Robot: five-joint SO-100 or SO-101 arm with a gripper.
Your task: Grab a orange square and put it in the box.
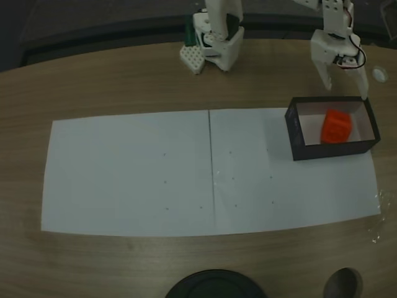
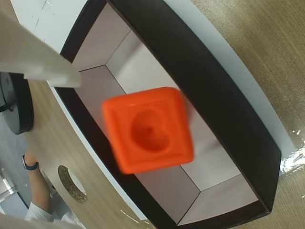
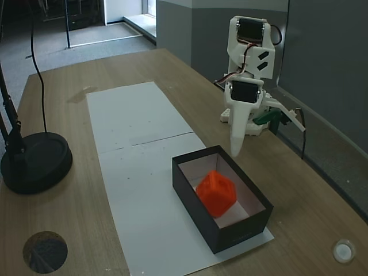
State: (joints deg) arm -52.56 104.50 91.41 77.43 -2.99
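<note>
The orange square (image 1: pixel 337 126) lies inside the box (image 1: pixel 298 133), a black-walled, white-lined box at the right end of the paper. In another fixed view the orange square (image 3: pixel 216 193) sits tilted on an edge within the box (image 3: pixel 190 181). The wrist view looks straight down on the orange square (image 2: pixel 148 136), slightly blurred, over the box floor (image 2: pixel 143 62). My gripper (image 1: pixel 344 87) hangs open just behind and above the box, holding nothing. One white fingertip (image 3: pixel 236 150) hangs over the box's far rim, and a finger (image 2: pixel 38 62) shows at the wrist view's upper left.
White paper (image 1: pixel 155 167) covers the middle of the wooden table. The arm's base (image 1: pixel 217 40) stands at the back. A black round stand base (image 3: pixel 34 161) and a cable hole (image 3: pixel 45 252) are at the near side. A person's arm (image 2: pixel 35 186) shows beyond the table edge.
</note>
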